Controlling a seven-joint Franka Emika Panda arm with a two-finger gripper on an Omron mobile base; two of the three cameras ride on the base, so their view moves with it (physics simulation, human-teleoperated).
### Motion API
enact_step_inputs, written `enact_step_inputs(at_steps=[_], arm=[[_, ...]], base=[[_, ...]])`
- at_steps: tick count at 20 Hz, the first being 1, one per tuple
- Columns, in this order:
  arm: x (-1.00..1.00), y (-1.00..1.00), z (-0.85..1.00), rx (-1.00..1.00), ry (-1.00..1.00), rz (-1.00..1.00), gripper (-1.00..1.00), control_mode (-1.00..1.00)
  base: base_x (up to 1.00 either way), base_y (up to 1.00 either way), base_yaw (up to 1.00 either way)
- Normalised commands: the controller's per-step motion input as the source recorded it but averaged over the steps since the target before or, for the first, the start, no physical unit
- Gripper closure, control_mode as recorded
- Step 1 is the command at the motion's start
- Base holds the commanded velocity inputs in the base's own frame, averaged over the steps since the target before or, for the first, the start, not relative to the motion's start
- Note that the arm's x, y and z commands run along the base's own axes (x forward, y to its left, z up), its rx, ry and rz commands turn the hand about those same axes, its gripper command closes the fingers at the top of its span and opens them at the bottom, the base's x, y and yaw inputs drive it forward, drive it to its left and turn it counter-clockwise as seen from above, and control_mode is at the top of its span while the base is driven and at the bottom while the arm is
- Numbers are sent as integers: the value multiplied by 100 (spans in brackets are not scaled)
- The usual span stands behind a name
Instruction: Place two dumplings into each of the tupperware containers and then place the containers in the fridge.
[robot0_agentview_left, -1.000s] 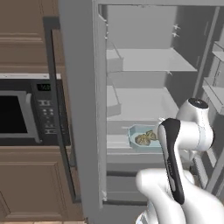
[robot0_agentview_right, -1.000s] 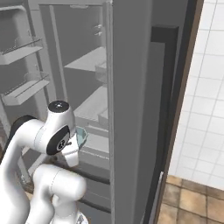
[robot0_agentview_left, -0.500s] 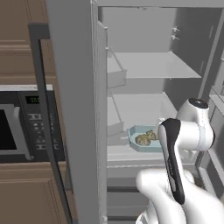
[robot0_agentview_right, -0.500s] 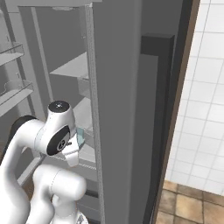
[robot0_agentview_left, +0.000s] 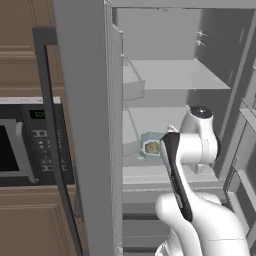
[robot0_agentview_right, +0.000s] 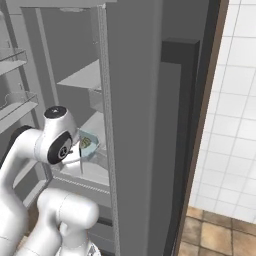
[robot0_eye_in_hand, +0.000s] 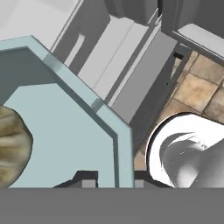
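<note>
While carried at mid-shelf height, light blue tupperware container (robot0_agentview_left: 151, 146) sits at fridge (robot0_agentview_left: 210, 65) opening, just in front of middle shelf (robot0_agentview_left: 150, 117), not resting on it. Seen from right base view as a pale tub (robot0_agentview_right: 88, 144) held out beside the wrist, tilted slightly, tan dumpling (robot0_agentview_right: 85, 142) inside. Left base view gives tan filling (robot0_agentview_left: 152, 146) in the tub; count of pieces not resolvable there.

Gripper (robot0_eye_in_hand: 114, 180): jaws nearly closed, pinching the tub's thin wall (robot0_eye_in_hand: 124, 153) at its near rim. Dark fingertips (robot0_eye_in_hand: 86, 178) just visible either side of that wall in hand view. One dumpling (robot0_eye_in_hand: 13, 142) at left edge of hand view, lying on tub floor, cut off by frame.

Both fridge doors stand open; left door (robot0_agentview_left: 87, 125) blocks much of left base view, right door (robot0_agentview_right: 135, 125) blocks much of right base view. Microwave (robot0_agentview_left: 30, 142) beside fridge, set into brown cabinets (robot0_agentview_left: 20, 45).

Step in hand, by judgement: taking the blue container out of the fridge. Dark grey container not located.

Next move calls for: lifting tub clear of its shelf, levelling it so contents stay put, then keeping hold of rim and backing out clear of the left door edge. Risk: rim-only grip lets tub swing or tip.
</note>
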Motion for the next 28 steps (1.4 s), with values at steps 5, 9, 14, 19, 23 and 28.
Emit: enact_step_inputs(at_steps=[5, 9, 14, 19, 23, 28], arm=[[68, -36, 0, 6, -5, -27, 100, -100], [64, -57, 0, 14, -8, -23, 100, -100], [80, -36, 0, 13, -2, -20, 100, -100], [87, -2, -3, 1, 3, -12, 100, -100], [79, -33, -24, 1, 9, -6, 100, -100], [73, -39, -29, 3, 5, -2, 100, -100]], base=[[0, 0, 0], [0, 0, 0], [0, 0, 0], [0, 0, 0], [0, 0, 0], [0, 0, 0]])
